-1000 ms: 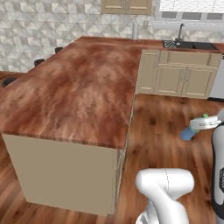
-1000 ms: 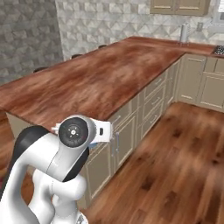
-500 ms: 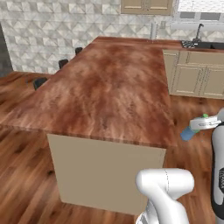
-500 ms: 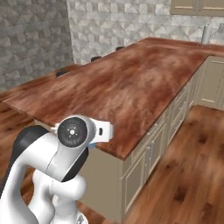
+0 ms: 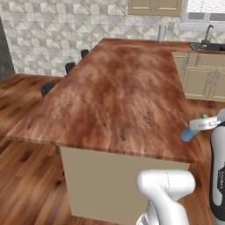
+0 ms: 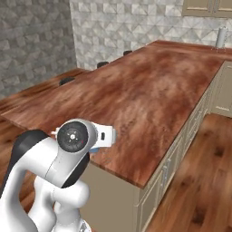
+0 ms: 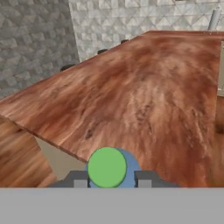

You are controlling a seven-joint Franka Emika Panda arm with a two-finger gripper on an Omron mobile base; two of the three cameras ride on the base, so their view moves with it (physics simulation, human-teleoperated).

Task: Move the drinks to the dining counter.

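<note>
The blue-green bottle [image 7: 106, 167], blue with a round green cap, sits between my fingers [image 7: 78, 179] in the hand view. My gripper [image 7: 111, 181] is shut on it. In the left base view the bottle [image 5: 189, 133] hangs at the hand [image 5: 203, 125], just over the near right corner of the dining counter [image 5: 118, 88]. The wide reddish-brown top [image 7: 148, 87] stretches ahead of the hand. A sliver of blue [image 6: 93, 149] shows under the wrist in the right base view, beside the counter [image 6: 149, 90]. The other drinks are out of view.
Dark stools [image 5: 47, 88] [image 5: 70, 67] line the counter's far left side. A metal cylinder [image 5: 161, 32] stands at the counter's far end. Beige cabinets [image 5: 201, 81] and a sink [image 5: 206, 43] lie back right. Wood floor [image 6: 199, 181] runs along the right.
The whole picture has shifted: the base has driven, and the dining counter now lies closer and more squarely ahead. The bottle stays in the shut gripper.
</note>
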